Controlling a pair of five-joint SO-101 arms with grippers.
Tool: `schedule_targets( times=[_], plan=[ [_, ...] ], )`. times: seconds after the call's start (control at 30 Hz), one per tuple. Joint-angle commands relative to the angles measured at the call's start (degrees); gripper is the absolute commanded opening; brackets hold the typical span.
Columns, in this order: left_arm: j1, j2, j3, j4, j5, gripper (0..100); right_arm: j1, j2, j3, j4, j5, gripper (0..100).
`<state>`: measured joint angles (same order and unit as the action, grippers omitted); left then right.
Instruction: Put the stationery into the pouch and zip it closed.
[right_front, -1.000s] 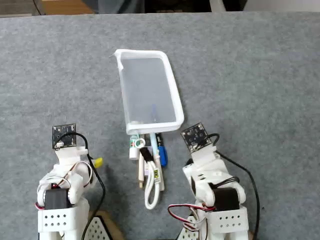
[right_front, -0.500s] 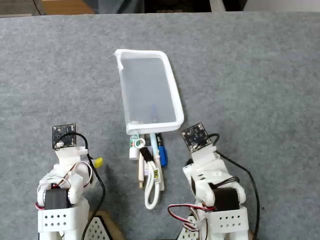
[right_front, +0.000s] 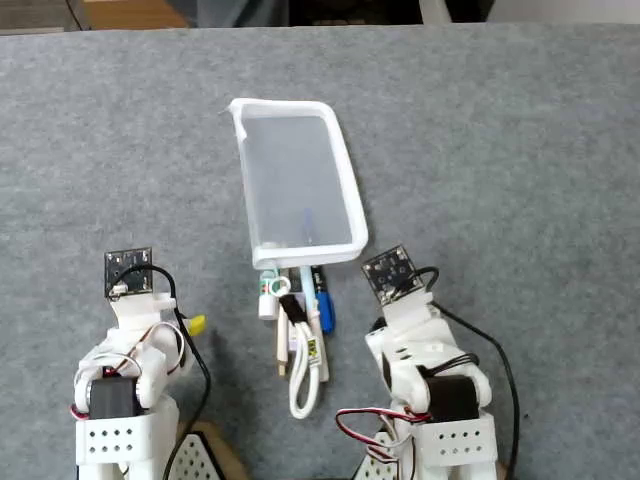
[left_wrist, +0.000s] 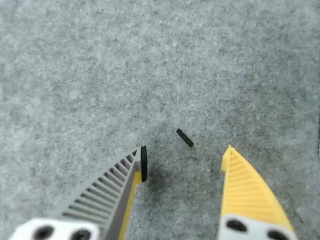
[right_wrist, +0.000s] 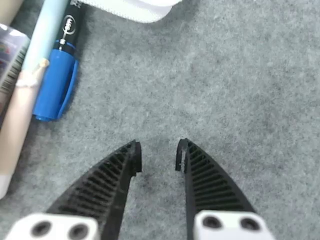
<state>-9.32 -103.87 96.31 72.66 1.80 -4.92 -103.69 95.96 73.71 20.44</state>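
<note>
Pouch (right_front: 290, 170) flat on grey mat (right_front: 500, 150), stationery (right_front: 300, 318) bunched at its near end between the arms, left gripper (left_wrist: 185, 157) spread wide over mat, right gripper (right_wrist: 158, 150) slightly parted beside blue marker (right_wrist: 55, 80), both empty.

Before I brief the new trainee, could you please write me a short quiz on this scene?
1. True or false: the left tool is shut on something.
2. Where does the blue marker lie? A: on top of the pouch. B: on the mat between the two arms, by the pouch's near end. C: at the mat's far edge.
3. Fill in: the right tool hangs ____ over bare mat, holding nothing.

Key: 1 false, as its jaws stand apart over bare mat. 2 B. 3 open.
</note>
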Motion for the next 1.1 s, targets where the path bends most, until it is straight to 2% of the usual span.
schedule_targets(
  times=[0.0, 0.47, 0.53, 0.63, 0.67, 0.77, 1.07],
  plan=[
    [0.2, -0.4, 1.0, 0.1, 0.2, 26, 0.3, -2.9, 0.7, 0.2, 0.1, 13.5],
    [-0.3, -0.4, 1.0, 0.4, 0.1, 25, -0.4, -3.0, 0.7, -0.2, -0.4, 13.5],
    [-0.3, -0.4, 1.0, 0.4, 0.1, 20, -0.4, -3.1, 0.7, -0.2, -0.4, 13.5],
    [-0.3, -0.4, 1.0, 0.4, -0.1, 3, -0.4, -3.1, 0.7, -0.2, -0.4, 13.5],
    [-0.3, -0.4, 1.0, 0.4, -0.2, 3, -0.4, -3.1, 0.7, -0.2, -0.4, 13.5],
    [-0.3, -0.4, 1.0, 0.4, -0.2, 9, -0.4, -3.1, 0.7, -0.3, -0.4, 13.5],
    [-2.2, -0.4, 1.0, -0.4, -0.3, 9, -0.3, -3.2, 0.7, -2.0, 0.0, 13.6]
  ],
)
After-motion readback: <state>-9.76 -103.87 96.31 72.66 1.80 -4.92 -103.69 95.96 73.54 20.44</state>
